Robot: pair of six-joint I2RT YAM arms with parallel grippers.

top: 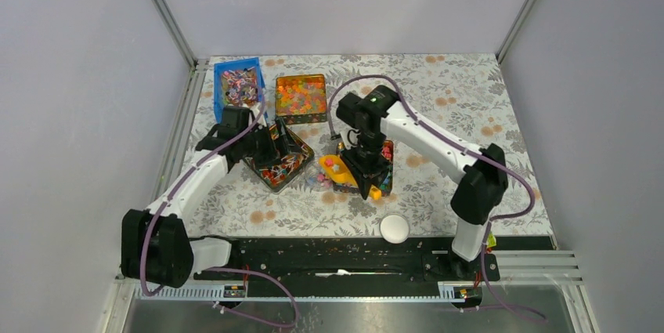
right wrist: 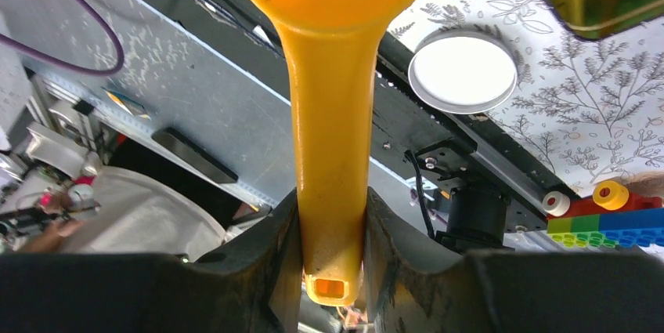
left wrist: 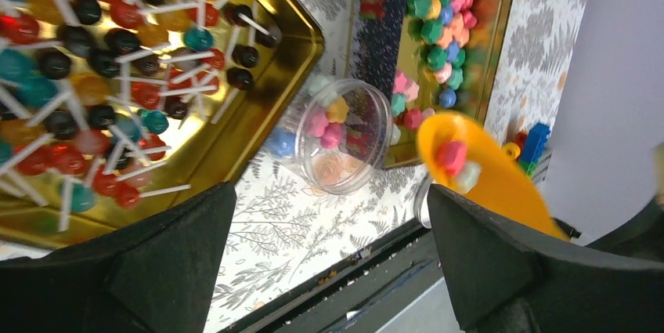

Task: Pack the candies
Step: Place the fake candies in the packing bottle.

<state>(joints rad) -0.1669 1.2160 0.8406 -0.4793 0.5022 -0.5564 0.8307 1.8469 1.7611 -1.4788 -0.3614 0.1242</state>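
Note:
Pastel flower-shaped candies [left wrist: 438, 31] fill a gold tin [left wrist: 495, 51], which the right arm mostly covers from above [top: 386, 167]. A clear jar [left wrist: 344, 141] stands on the patterned cloth between this tin and the lollipop tray, with a few candies inside. My right gripper [right wrist: 333, 258] is shut on the handle of a yellow scoop [right wrist: 329, 137]. The scoop's bowl [left wrist: 481, 172] hangs beside the jar's rim and carries a pink and a pale candy [left wrist: 452, 157]. My left gripper [left wrist: 329, 262] is open and holds nothing. It hovers over the lollipop tray.
A dark tray of lollipops [top: 278, 162] lies under the left arm. Behind it stand a blue bin of stick sweets [top: 239, 86] and an orange tin of small candies [top: 301, 98]. A white lid [top: 395, 229] lies near the table's front edge. Toy bricks [right wrist: 607, 215] sit by the right arm's base.

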